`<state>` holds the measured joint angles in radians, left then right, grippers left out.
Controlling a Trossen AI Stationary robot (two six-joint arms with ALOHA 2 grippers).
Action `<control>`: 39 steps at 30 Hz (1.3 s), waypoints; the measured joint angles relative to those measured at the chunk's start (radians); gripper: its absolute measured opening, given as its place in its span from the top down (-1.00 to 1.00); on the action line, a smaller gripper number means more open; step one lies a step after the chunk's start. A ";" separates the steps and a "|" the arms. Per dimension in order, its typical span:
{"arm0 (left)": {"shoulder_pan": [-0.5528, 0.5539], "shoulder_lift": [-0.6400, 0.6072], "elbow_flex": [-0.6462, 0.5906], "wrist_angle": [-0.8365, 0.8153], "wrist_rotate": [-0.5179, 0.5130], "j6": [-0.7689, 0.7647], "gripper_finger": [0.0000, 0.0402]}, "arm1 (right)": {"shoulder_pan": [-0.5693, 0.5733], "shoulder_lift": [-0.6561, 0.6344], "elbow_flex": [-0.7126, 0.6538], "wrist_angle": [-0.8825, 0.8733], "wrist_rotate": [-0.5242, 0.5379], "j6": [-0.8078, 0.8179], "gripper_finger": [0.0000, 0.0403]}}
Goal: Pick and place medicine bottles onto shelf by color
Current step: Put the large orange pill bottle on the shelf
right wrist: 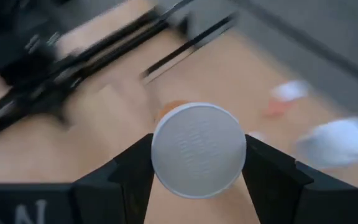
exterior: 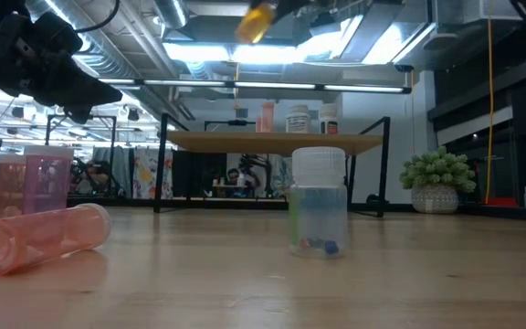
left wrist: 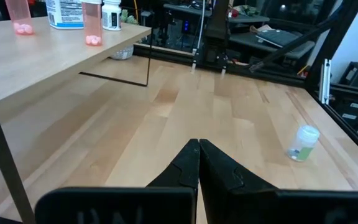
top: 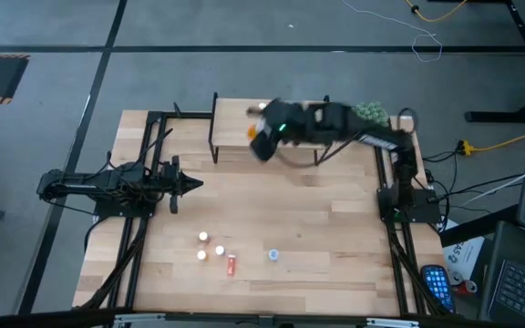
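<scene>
My right tool [right wrist: 197, 165], pinching an orange bottle [top: 255, 133] above the shelf [top: 235, 111], should lower it upright before spreading.

No text can be read: the label on the white bottle [left wrist: 65, 14] on the shelf [left wrist: 55, 56] is too blurred.

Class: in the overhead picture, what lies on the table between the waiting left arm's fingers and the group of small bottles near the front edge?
Nothing: the high view shows bare tabletop between the left gripper and the bottles.
</scene>
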<state>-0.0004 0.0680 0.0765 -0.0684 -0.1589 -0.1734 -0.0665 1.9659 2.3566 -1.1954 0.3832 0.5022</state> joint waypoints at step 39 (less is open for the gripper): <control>0.000 0.000 0.000 0.001 -0.005 0.000 1.00 | -0.517 -0.046 -0.380 -0.203 -0.072 0.024 -0.07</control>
<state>-0.0004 0.0677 0.0765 -0.0677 -0.1638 -0.1734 -0.5835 1.9198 1.9767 -1.3988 0.3114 0.5265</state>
